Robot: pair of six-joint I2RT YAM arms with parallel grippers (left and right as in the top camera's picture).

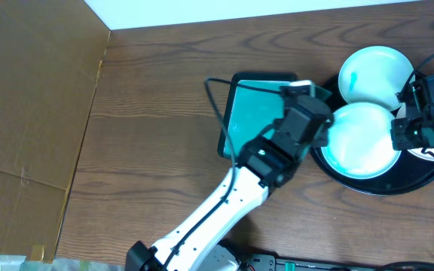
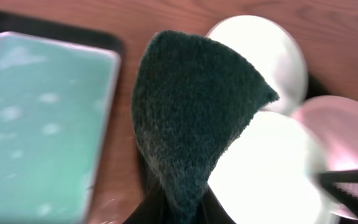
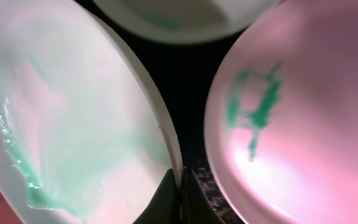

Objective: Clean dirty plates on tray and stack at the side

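Note:
Three pale plates lie on the round black tray (image 1: 375,186): a far plate (image 1: 375,75), a middle plate (image 1: 362,141) and a third one (image 1: 428,153) mostly hidden under my right arm. My left gripper (image 1: 313,122) is shut on a dark green scouring pad (image 2: 191,106), held over the tray's left edge beside the middle plate (image 2: 272,174). My right gripper (image 3: 180,186) is shut on the rim of the middle plate (image 3: 73,118), which has a wet blue-green smear. The plate next to it (image 3: 303,112) has a green-blue smear.
A rectangular black-rimmed teal tray (image 1: 247,113) lies left of the round tray, partly under my left arm. It also shows in the left wrist view (image 2: 42,118). A cardboard sheet (image 1: 29,113) covers the table's left side.

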